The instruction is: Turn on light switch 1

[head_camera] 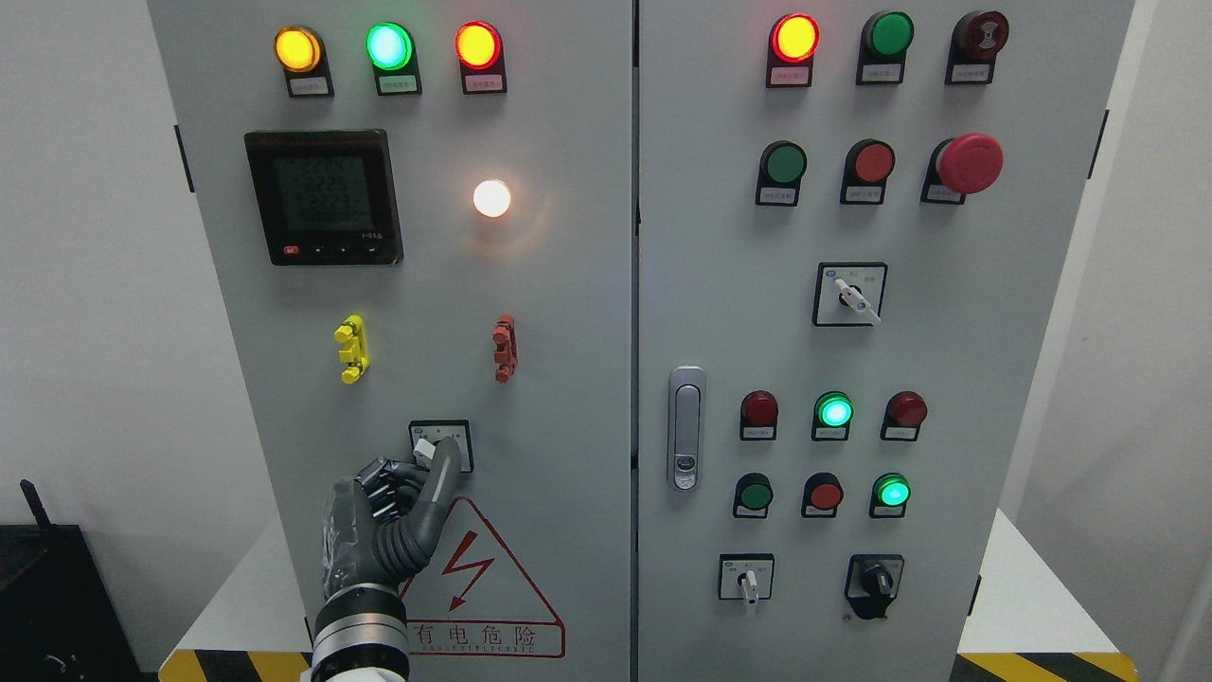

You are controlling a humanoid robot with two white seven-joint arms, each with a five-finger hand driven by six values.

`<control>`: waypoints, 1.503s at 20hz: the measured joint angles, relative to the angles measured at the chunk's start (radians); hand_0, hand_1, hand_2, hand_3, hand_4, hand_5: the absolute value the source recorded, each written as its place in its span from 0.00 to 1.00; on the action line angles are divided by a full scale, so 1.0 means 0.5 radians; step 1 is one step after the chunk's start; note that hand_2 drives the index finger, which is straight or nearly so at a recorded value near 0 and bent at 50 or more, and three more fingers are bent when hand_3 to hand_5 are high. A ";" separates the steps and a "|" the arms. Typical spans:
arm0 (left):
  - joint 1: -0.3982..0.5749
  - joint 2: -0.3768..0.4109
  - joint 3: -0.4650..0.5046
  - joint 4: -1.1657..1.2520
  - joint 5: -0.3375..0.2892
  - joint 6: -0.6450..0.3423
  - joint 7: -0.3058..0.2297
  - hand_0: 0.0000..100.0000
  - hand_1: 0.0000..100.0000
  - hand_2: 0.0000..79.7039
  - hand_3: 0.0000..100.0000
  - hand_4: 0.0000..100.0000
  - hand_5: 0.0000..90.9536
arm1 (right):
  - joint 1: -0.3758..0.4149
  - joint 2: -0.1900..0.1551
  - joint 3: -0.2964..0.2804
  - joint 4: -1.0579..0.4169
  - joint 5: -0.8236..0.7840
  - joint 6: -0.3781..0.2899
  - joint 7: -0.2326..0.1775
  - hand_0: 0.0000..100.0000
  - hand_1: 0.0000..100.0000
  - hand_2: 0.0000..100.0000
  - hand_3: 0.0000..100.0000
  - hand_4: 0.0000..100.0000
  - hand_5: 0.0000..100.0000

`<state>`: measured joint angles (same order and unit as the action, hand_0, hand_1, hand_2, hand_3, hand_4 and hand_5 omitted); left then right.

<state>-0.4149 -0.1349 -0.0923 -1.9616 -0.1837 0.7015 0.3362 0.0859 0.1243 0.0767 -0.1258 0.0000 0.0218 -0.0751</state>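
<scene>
Left hand [398, 502] sits just below the light switch [441, 445] on the left cabinet door [568, 379]. Thumb and curled fingers pinch its white knob. White lamp [491, 198] above glows.

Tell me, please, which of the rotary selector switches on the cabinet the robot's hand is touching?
The left door's selector switch, above the warning triangle; the left hand touches its knob.

On the cabinet's left door [568, 313], a meter [324, 197] sits upper left, a lit lamp [491, 198] to its right. Below, the light switch [441, 445] sits above a warning triangle [478, 587]. The left hand [402, 507] reaches the switch, apparently touching its knob.
</scene>
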 measured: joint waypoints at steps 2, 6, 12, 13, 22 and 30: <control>0.015 0.000 -0.002 -0.007 0.000 -0.005 0.004 0.15 0.49 0.84 0.94 0.96 0.98 | 0.000 0.000 0.000 0.000 0.000 0.000 0.000 0.00 0.00 0.00 0.00 0.00 0.00; 0.048 0.000 -0.006 -0.017 0.000 -0.009 0.008 0.15 0.49 0.85 0.95 0.96 0.98 | 0.000 0.000 0.000 0.000 0.000 0.000 0.000 0.00 0.00 0.00 0.00 0.00 0.00; 0.140 -0.001 -0.013 -0.055 0.001 -0.116 0.010 0.16 0.49 0.85 0.95 0.96 0.97 | 0.000 0.000 0.000 0.000 0.000 0.000 0.000 0.00 0.00 0.00 0.00 0.00 0.00; 0.168 0.000 -0.013 -0.062 0.000 -0.168 0.010 0.16 0.49 0.85 0.95 0.96 0.97 | 0.000 0.000 0.000 0.000 0.000 0.000 0.000 0.00 0.00 0.00 0.00 0.00 0.00; 0.622 0.031 0.038 -0.096 -0.080 -1.047 -0.154 0.16 0.43 0.81 0.96 1.00 0.97 | 0.000 0.000 0.000 0.000 0.000 0.000 0.000 0.00 0.00 0.00 0.00 0.00 0.00; 1.170 0.116 0.272 0.080 0.098 -1.717 -0.567 0.13 0.28 0.55 0.85 0.92 0.93 | 0.000 0.000 0.000 0.000 0.000 0.000 0.000 0.00 0.00 0.00 0.00 0.00 0.00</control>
<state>0.1700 -0.0769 0.0434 -1.9218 -0.1346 -0.1572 0.0525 0.0859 0.1243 0.0767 -0.1256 0.0000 0.0218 -0.0751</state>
